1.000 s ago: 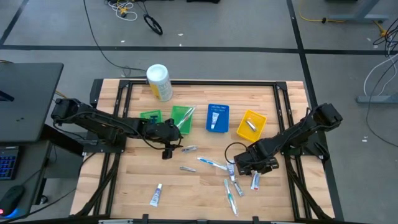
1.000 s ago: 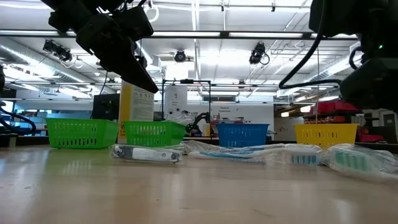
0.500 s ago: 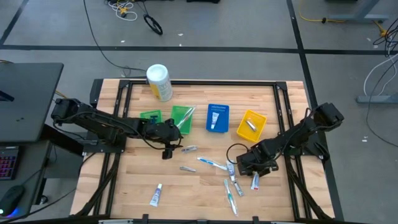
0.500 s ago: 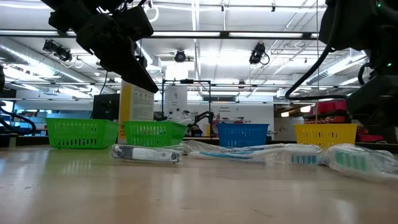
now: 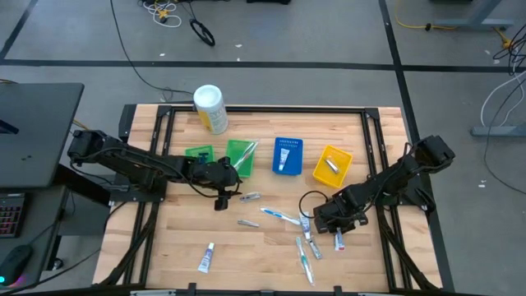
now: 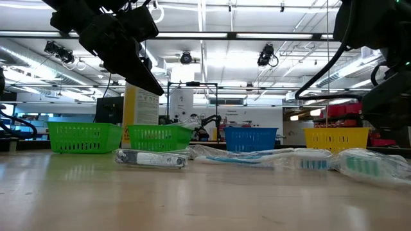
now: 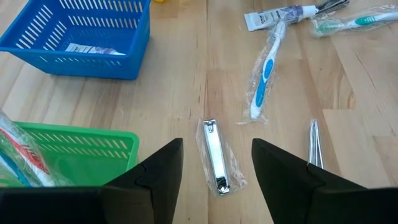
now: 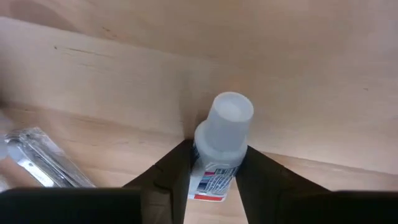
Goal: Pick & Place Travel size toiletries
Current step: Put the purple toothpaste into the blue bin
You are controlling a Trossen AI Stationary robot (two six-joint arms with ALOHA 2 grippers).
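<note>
Travel toiletries lie across the table's near half: a wrapped nail clipper point(image 5: 251, 197) point(image 7: 215, 163), tweezers point(image 5: 247, 223), a blue-white toothbrush point(image 5: 279, 215) and a green one point(image 5: 305, 260), and small white tubes point(image 5: 205, 257). My left gripper point(image 5: 222, 196) point(image 7: 217, 171) hovers open above the table beside the nail clipper. My right gripper point(image 5: 336, 225) point(image 8: 214, 171) is low over a small white tube point(image 5: 338, 240) point(image 8: 221, 140) with a white cap, shut on it. My right gripper pinches the small white tube by its body just behind the cap point(image 8: 211, 168), one finger on each side. The fingers point(image 8: 174, 171) come slanting down from the table's far right and lie along the tube. The tube lies on the table, cap pointing away from the wrist.
Two green bins point(image 5: 199, 154) point(image 5: 240, 156), a blue bin point(image 5: 288, 154) and a yellow bin point(image 5: 332, 164) stand in a row across the table's middle. A white-and-yellow canister point(image 5: 210, 109) stands at the far edge. A wrapped silvery piece point(image 8: 37, 155) lies beside the tube.
My right gripper has come down a little, over the small white tube. The toiletries lie where they were.
</note>
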